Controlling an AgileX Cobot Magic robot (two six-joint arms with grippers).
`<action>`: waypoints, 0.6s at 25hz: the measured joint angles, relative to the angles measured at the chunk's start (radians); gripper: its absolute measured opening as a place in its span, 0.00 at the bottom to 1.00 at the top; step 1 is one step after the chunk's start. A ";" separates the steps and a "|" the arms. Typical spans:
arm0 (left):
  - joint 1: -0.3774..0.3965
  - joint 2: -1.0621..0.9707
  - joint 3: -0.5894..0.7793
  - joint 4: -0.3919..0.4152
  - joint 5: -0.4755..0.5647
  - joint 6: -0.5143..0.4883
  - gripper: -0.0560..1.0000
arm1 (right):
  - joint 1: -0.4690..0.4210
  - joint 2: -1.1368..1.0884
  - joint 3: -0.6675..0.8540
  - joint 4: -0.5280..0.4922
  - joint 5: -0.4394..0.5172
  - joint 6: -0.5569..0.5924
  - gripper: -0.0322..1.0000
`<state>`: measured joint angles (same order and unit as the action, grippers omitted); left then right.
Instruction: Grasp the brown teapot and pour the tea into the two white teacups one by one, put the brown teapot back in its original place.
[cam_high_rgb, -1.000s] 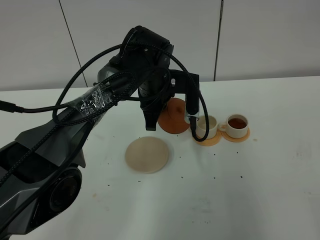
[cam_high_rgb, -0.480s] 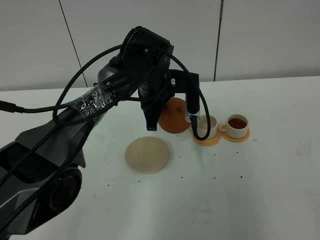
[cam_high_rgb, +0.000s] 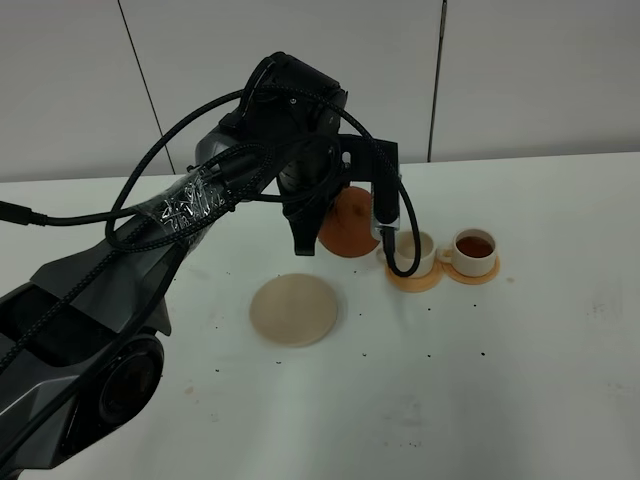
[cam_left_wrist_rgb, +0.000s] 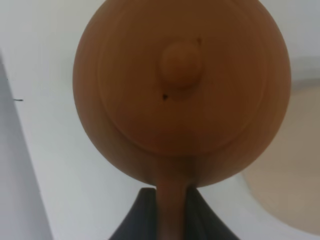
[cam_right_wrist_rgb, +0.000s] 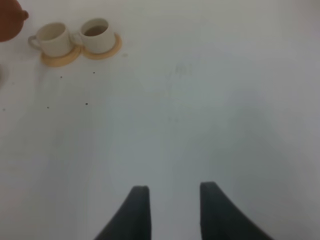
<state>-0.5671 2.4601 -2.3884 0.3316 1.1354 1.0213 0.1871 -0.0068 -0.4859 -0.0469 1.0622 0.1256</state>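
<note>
My left gripper (cam_left_wrist_rgb: 172, 217) is shut on the straight side handle of the brown teapot (cam_high_rgb: 347, 224) and holds it above the table, tilted, just left of the two white teacups. In the left wrist view I see the teapot (cam_left_wrist_rgb: 182, 90) from above with its knobbed lid on. The near teacup (cam_high_rgb: 416, 252) looks pale inside and a cable partly hides it. The far teacup (cam_high_rgb: 473, 247) holds dark tea. The beige disc (cam_high_rgb: 294, 309) lies bare, in front of and to the left of the teapot. My right gripper (cam_right_wrist_rgb: 172, 210) is open and empty, far from the cups (cam_right_wrist_rgb: 52, 37).
Each cup stands on a thin orange coaster (cam_high_rgb: 431, 280). The black left arm (cam_high_rgb: 180, 215) and its looping cables (cam_high_rgb: 400, 235) hang over the table's left and middle. Small dark specks dot the white table (cam_high_rgb: 500, 380).
The teapot has risen slightly and moved back, staying in my left gripper next to the near cup. The cups, the disc and the right gripper have not moved.
</note>
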 joint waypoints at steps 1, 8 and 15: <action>0.000 0.000 0.000 0.000 -0.013 0.000 0.21 | 0.000 0.000 0.000 0.000 0.000 0.000 0.26; -0.013 0.000 0.000 0.029 -0.084 -0.001 0.21 | 0.000 0.000 0.000 0.000 0.000 0.000 0.26; -0.026 0.000 0.000 0.059 -0.092 -0.001 0.21 | 0.000 0.000 0.000 0.000 0.000 0.000 0.26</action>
<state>-0.5933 2.4601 -2.3884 0.3902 1.0432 1.0205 0.1871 -0.0068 -0.4859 -0.0469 1.0622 0.1256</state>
